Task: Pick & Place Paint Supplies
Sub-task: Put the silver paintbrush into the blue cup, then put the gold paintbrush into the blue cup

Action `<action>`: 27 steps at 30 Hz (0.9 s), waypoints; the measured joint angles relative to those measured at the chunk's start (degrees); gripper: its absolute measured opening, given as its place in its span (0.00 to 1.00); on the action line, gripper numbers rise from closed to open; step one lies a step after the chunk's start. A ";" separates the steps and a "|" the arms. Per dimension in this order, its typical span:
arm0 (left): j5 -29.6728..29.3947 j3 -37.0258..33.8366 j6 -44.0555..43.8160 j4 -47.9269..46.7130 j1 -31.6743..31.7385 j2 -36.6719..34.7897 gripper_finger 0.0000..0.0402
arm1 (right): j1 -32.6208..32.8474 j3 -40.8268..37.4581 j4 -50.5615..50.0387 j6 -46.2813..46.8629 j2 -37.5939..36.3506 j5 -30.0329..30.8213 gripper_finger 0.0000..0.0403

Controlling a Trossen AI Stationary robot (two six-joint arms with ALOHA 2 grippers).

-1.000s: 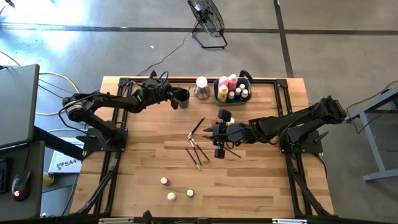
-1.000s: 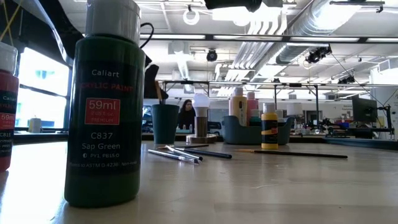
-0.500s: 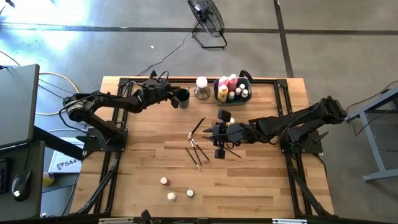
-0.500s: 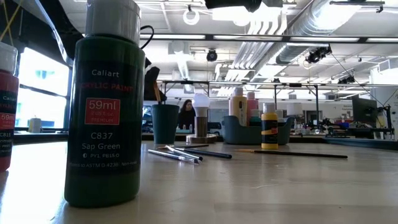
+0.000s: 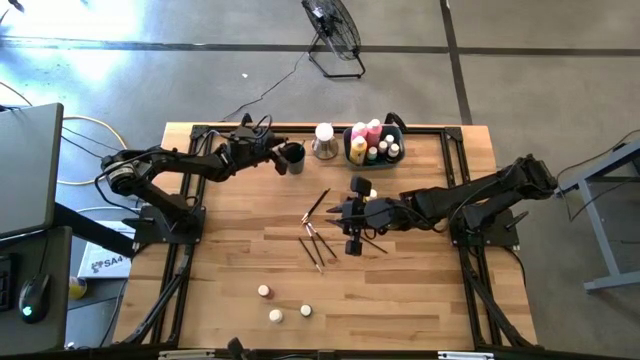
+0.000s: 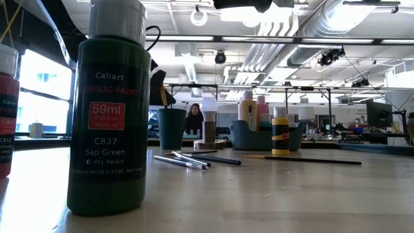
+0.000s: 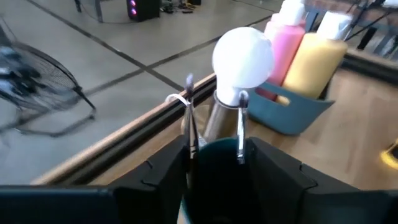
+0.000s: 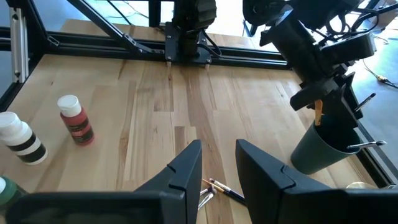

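Though released, brush between left pincer

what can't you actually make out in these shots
- Left pincer tips: over the dark cup; whether the brush between them is gripped is unclear in every view.
- Right pincer: high view too small to show a held item; the wrist view shows an empty gap.
- Blue bin contents: bottles overlap in the high view, count unclear.
- Red bottle: cut by the low view's left edge.
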 joint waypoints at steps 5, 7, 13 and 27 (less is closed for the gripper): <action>-1.91 0.00 7.86 -0.83 -0.44 0.00 0.44 | 0.00 0.00 0.00 0.00 0.00 -0.01 0.23; -1.14 0.00 9.12 -0.98 -0.44 0.00 0.44 | 0.00 0.00 -0.02 0.01 0.00 -0.01 0.23; -0.02 0.00 9.23 -0.91 -0.43 -0.02 0.44 | 0.00 0.00 -0.02 -0.02 0.00 -0.01 0.23; -0.19 0.00 12.68 2.17 -0.38 -8.30 0.44 | 0.00 0.00 -1.70 -0.02 0.00 0.01 0.23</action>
